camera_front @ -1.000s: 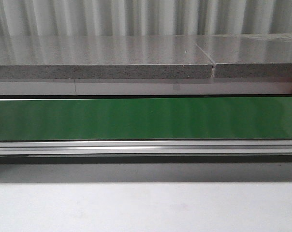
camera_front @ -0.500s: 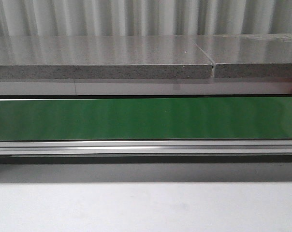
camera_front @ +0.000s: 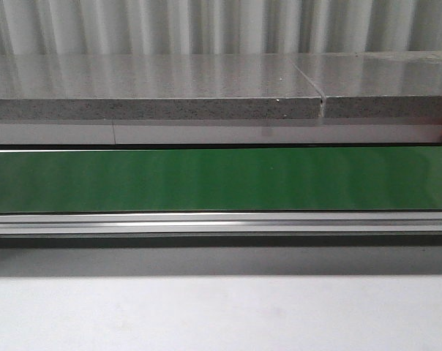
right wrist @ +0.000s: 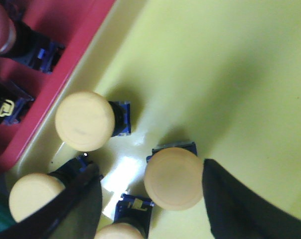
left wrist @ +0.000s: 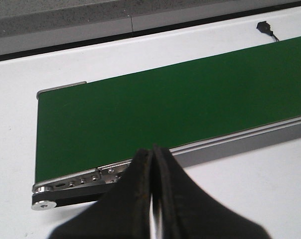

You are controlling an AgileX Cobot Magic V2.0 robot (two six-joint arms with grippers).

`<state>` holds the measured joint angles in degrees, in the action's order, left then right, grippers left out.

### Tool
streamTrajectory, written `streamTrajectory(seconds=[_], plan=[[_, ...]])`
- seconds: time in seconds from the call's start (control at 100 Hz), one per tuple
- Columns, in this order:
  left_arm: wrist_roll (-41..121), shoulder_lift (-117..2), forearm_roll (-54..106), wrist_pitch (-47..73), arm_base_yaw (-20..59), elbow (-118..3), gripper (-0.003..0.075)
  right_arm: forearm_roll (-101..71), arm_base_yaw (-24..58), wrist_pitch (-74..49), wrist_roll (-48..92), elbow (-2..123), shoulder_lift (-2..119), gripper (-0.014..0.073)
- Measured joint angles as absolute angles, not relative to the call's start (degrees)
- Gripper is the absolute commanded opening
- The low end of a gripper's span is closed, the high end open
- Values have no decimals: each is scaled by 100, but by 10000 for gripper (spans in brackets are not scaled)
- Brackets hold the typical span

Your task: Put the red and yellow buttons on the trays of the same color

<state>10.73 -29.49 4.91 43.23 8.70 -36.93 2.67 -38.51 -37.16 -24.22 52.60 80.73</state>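
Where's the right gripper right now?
Out of the front view; the right wrist view shows the right gripper open over the yellow tray, among four yellow buttons, beside the red tray.

Claw (right wrist: pixel 153 199) open over yellow buttons (right wrist: pixel 84 120) in yellow tray (right wrist: pixel 230 74); red tray (right wrist: pixel 66 25) adjacent.

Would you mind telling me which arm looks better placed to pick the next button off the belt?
Left, probably. Its hand hangs shut beside the bare green belt, while the right hand sits open in the yellow tray among yellow buttons.
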Motion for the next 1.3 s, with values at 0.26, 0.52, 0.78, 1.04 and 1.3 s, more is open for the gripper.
streamTrajectory(seconds=[0.26, 0.52, 0.78, 1.04, 1.3], plan=[[1073, -2949, 491, 4323, 870, -3693, -21, 456, -3236, -3856, -2422, 5260, 7151, 320], [1073, -2949, 491, 4323, 870, -3693, -21, 642, -1893, -3982, -2401, 5247, 6597, -115], [1073, -2949, 491, 4323, 870, -3693, -21, 661, -580, -4005, -2102, 5237, 6370, -115], [1073, -2949, 491, 4323, 870, -3693, -21, 665, 490, -4005, -1716, 5237, 6218, -115], [1073, -2949, 491, 4323, 870, -3693, -21, 665, 1091, -3827, -1668, 5192, 5926, -115]])
